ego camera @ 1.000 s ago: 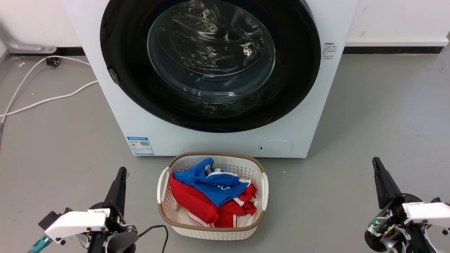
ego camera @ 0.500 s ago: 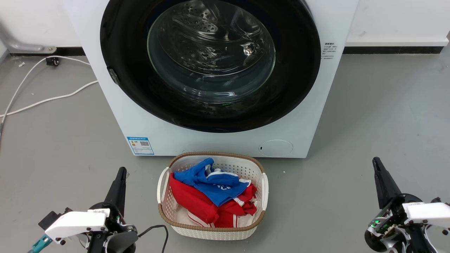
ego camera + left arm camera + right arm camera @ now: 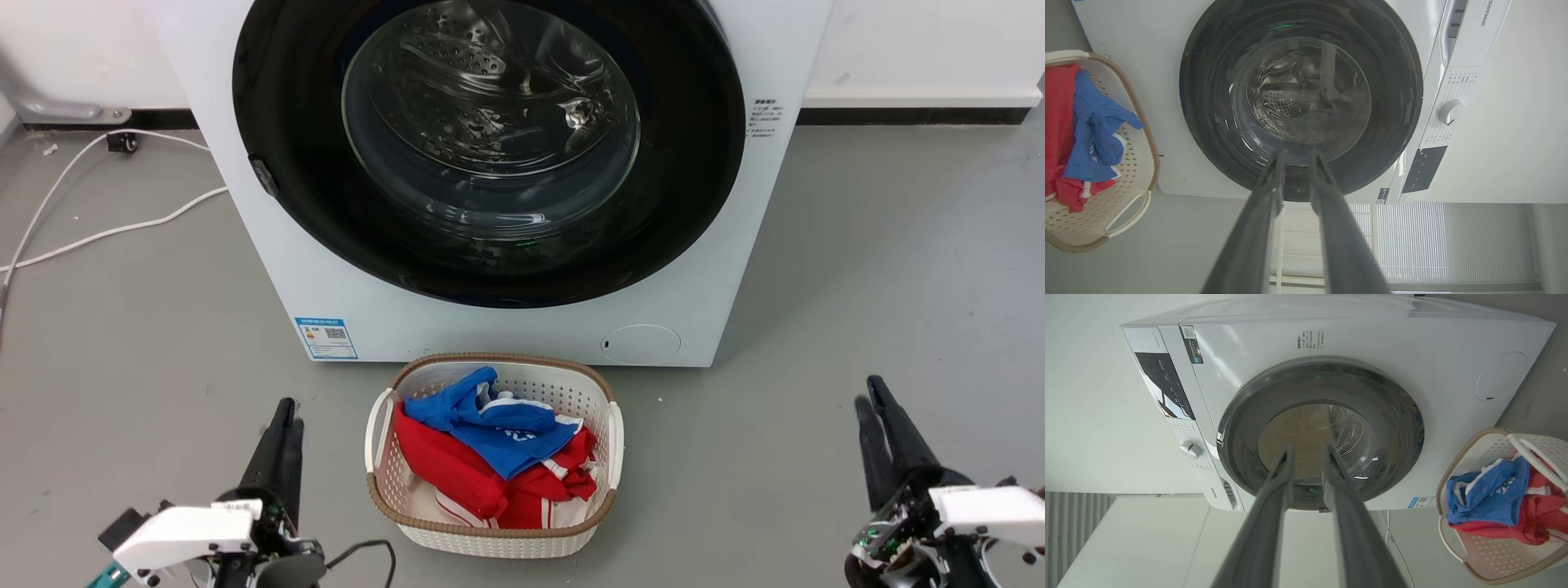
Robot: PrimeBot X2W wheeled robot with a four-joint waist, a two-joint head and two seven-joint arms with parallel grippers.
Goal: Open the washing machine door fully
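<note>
Here's the washing machine (image 3: pixel 326 294), a smooth white box, and the washing machine door (image 3: pixel 490 147) takes up nearly the whole width of its front. It's a big round disc of glossy black with a clear glass bowl bulging at the centre, and through the glass you can make out the perforated metal drum. The door lies flat against the machine's front, shut.

Out in front of the machine and to its left, the left gripper (image 3: pixel 291 411) hangs low over the matte grey floor (image 3: pixel 857 286). Its two long dark tapered fingers point toward the machine with a narrow gap between them and nothing in it, well apart from the door. In front of the machine on the right, the right gripper (image 3: pixel 867 390) looks much the same: slim fingers slightly parted, empty, clear of the door.

Right at the foot of the machine, between the two grippers, sits an oval basket (image 3: pixel 490 357) of perforated cream plastic with a woven brown rim. Inside it, a crumpled blue garment (image 3: pixel 498 425) lies on a red garment (image 3: pixel 457 478).

Low on the machine's front there's a blue sticker (image 3: pixel 326 337) at the left corner and a round flush cover (image 3: pixel 641 344) toward the right. A white cable (image 3: pixel 106 233) snakes across the floor left of the machine. Above the door, a round white dial (image 3: pixel 1449 111) sits on the control panel.
</note>
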